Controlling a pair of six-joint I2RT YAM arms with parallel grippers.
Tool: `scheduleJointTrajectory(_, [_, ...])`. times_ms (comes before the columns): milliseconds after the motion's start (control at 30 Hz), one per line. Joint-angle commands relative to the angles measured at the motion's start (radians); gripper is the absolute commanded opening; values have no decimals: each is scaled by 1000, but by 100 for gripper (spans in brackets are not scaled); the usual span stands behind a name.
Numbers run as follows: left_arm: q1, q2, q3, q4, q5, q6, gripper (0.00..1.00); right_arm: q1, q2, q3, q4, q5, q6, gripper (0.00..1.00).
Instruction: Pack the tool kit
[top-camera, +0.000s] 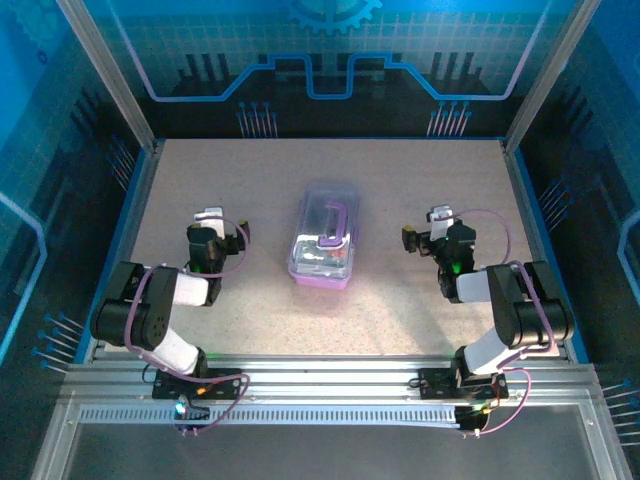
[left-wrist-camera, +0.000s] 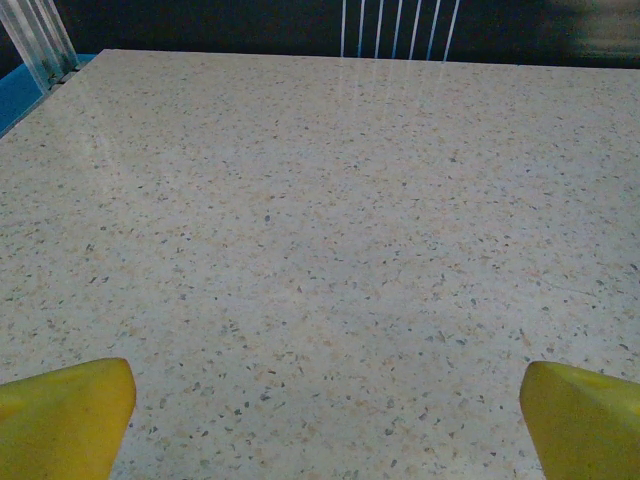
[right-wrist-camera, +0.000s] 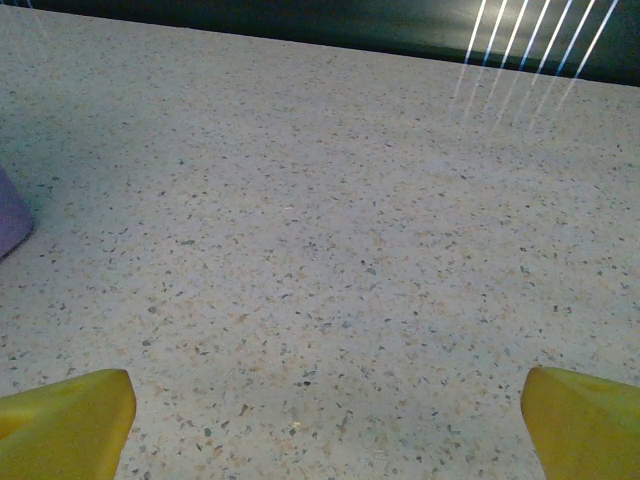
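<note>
The tool kit (top-camera: 323, 237) is a small purple case with a clear lid and a purple handle, standing shut in the middle of the table; small tools show faintly through the lid. A sliver of its purple side (right-wrist-camera: 12, 218) appears at the left edge of the right wrist view. My left gripper (top-camera: 208, 217) rests low over the table to the case's left, open, with bare table between its yellow fingertips (left-wrist-camera: 70, 415). My right gripper (top-camera: 438, 216) sits to the case's right, also open and holding nothing, its yellow fingertips (right-wrist-camera: 65, 420) wide apart.
The speckled beige table (top-camera: 400, 320) is walled by blue panels, with metal posts at the back corners (top-camera: 115, 80). The arms' bases stand on the aluminium rail at the near edge (top-camera: 320, 385).
</note>
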Motion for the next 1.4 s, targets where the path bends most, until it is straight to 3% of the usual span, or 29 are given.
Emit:
scheduleJointTrajectory(0, [9,-13,8,4,19,-4,99,8,-20,13,8,12,-9,100])
scheduleJointTrajectory(1233, [9,-13,9,2,22,-4,99,0,-21,16,0,-8,-4,100])
scheduleJointTrajectory(1367, [32,-17,22,-25,76,-14,99,-1,-21,16,1,-8,-3,100])
